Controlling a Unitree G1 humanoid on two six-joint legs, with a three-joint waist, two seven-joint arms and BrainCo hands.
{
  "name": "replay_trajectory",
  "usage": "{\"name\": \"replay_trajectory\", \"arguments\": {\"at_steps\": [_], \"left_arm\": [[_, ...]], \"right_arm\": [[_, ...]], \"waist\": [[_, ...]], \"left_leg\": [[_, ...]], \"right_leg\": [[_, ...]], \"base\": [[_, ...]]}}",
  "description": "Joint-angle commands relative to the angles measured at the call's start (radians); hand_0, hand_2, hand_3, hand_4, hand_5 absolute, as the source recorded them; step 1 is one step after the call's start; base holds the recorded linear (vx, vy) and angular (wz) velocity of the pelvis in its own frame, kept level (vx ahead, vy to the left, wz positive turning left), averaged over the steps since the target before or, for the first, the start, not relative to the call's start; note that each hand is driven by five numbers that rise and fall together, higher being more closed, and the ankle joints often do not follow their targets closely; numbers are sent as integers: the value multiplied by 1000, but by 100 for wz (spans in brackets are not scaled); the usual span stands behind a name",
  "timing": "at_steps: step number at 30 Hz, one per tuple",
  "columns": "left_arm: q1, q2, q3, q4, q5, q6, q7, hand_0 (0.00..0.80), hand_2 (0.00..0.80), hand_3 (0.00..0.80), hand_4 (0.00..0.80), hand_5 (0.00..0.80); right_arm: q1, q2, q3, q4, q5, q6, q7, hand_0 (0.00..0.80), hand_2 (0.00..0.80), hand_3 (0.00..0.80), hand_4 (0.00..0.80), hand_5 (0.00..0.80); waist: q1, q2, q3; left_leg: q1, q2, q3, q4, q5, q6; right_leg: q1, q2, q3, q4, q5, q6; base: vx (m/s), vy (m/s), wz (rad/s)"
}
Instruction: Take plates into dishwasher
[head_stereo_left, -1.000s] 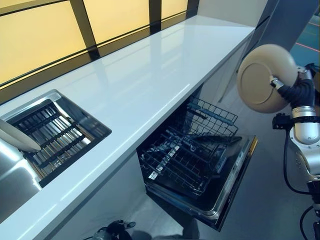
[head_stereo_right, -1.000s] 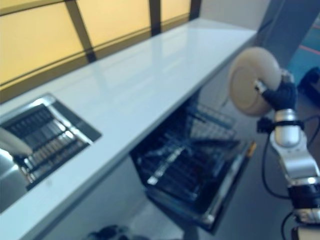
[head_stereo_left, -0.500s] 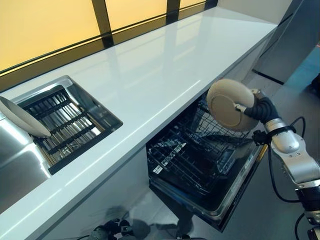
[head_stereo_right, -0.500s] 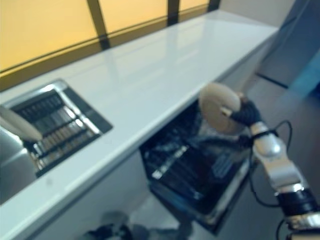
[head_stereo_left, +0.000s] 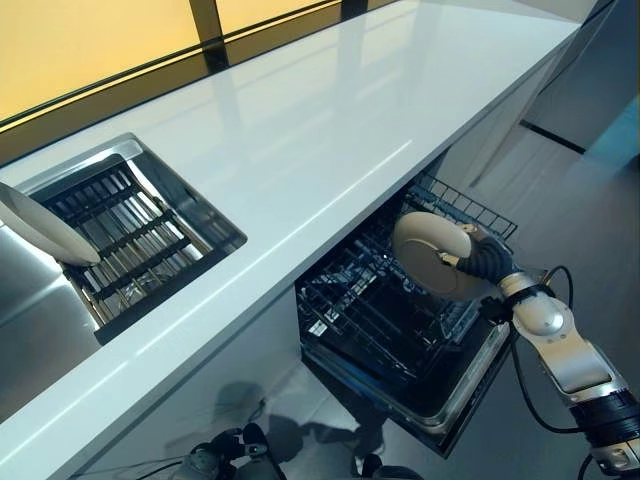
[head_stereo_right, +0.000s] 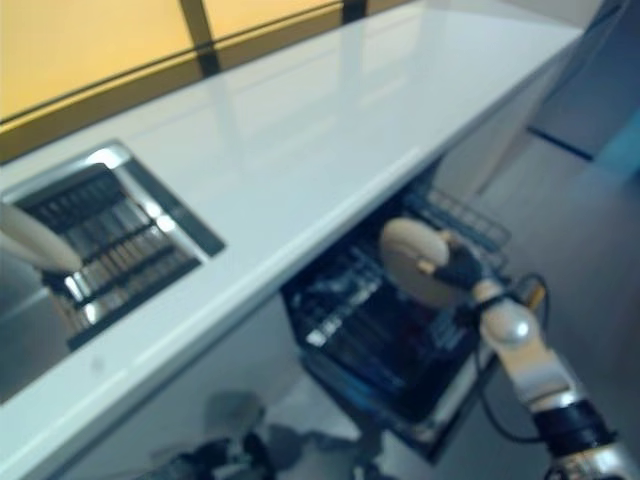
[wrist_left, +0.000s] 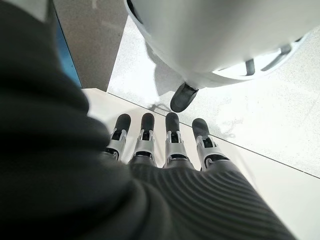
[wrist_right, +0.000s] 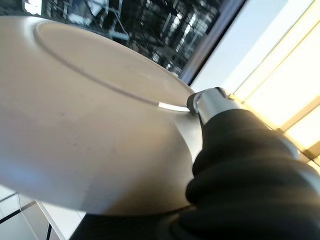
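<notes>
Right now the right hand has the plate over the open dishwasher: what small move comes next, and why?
Probably lower it a little further, edge first, toward the rack's tines. The right hand grips the beige plate by its rim, tilted nearly upright above the lower rack of the dishwasher, not yet seated between any wires. The left hand hangs open in front of the cabinet, idle.
</notes>
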Motion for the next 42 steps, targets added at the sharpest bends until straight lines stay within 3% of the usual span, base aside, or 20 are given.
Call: {"name": "replay_trajectory", "arguments": {"at_steps": [1,9,19,24,33,42], "left_arm": [[-49,18,22,-3,41,-12,9,0,0,0,0,0],[-41,14,18,-13,52,-3,12,0,0,0,0,0],[-38,-2,3,-20,74,8,6,0,0,0,0,0],[-43,-9,-25,-20,100,15,-6,0,0,0,0,0],[-54,-9,-74,-37,137,25,-44,0,0,0,0,0],[-101,4,-141,-50,142,22,-73,0,0,0,0,0]], "right_arm": [[4,36,-17,-20,-33,-66,-38,800,800,800,800,800],[32,96,20,49,-48,-71,-88,800,800,800,800,800],[1,158,109,179,-173,-86,-218,800,800,800,800,800],[-77,218,167,320,-172,-95,-314,800,800,800,800,800],[-227,276,222,478,-194,-64,-361,800,800,800,800,800],[-358,270,264,638,-217,-1,-430,800,800,800,800,800]], "waist": [[10,-30,1],[19,-26,5],[40,-15,0],[62,-9,0],[87,0,-3],[120,23,31]], "left_leg": [[-29,-15,15,20,-55,-26],[-28,-19,12,18,-55,-25],[-24,-26,7,14,-58,-22],[-25,-33,-1,7,-57,-21],[-35,-34,-7,13,-58,-20],[-77,-43,-46,27,-54,-20]], "right_leg": [[-83,54,11,75,19,-56],[-75,51,5,69,20,-55],[-63,46,-4,62,19,-54],[-59,44,-15,55,20,-55],[-67,42,-22,59,22,-60],[-92,30,-40,79,16,-66]], "base": [[-13,3,5],[0,0,0],[2,-1,1],[5,-5,8],[0,0,0],[-22,-1,8]]}}
